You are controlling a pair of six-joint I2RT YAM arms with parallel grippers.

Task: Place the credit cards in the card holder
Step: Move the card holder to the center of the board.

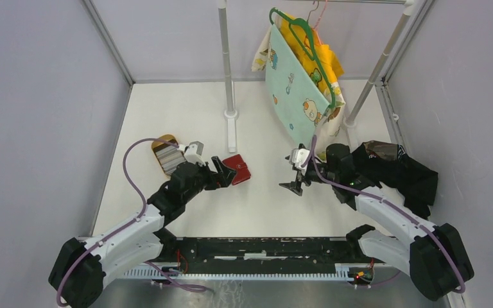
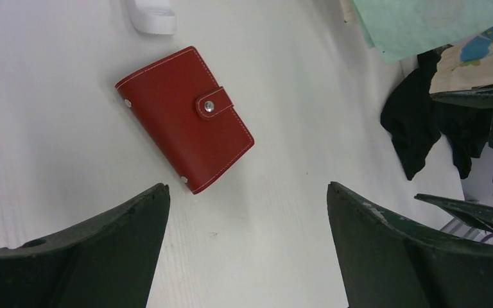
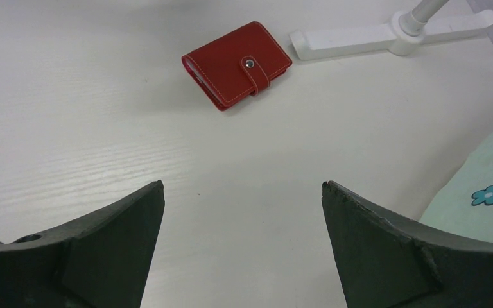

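the white table (image 1: 257,212) spreads under both my claws, and the biggest thing on my right side is the patterned cloth (image 1: 298,90) hanging from a green hanger beyond my right claw (image 3: 244,186), with a heap of black clothing (image 1: 404,170) behind that claw's wrist; the white rack foot (image 3: 385,35) lies ahead of the right claw, just past the card holder; a tan oval tray (image 1: 164,140) sits back behind my left claw (image 2: 247,192), near its wrist, and the credit cards (image 1: 167,157) look stacked in it, though they are too small for me to count; the red card holder (image 2: 185,119) lies flat just ahead of my left claw's tips and well ahead of the right one, with its snap tab (image 2: 213,106) fastened; both claws are spread wide and hold nothing; my worry is that the holder is shut, so no card goes in until the tab is undone, and a one-sided nudge on this smooth top could simply slide it towards the rack foot; with both claws aimed at the same small thing they might knock together, and the thin cards may slip from my fingers when lifted from the tray
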